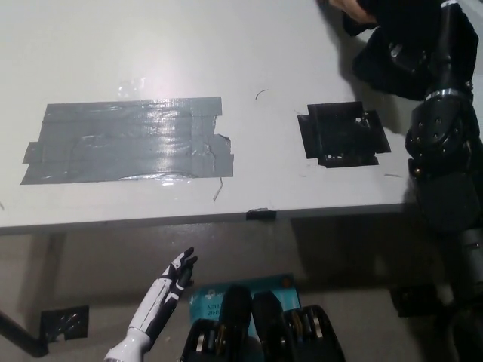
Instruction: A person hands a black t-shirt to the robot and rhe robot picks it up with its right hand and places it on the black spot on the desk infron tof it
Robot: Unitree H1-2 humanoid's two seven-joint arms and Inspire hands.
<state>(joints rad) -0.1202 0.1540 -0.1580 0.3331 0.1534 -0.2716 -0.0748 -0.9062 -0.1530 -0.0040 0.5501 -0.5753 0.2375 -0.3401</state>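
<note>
The black t-shirt (pixel 400 53) hangs bunched at upper right, apparently grasped by the right hand (pixel 404 56), up and right of the black spot (pixel 341 134); the left hand (pixel 177 273) rests released, lower left
</note>
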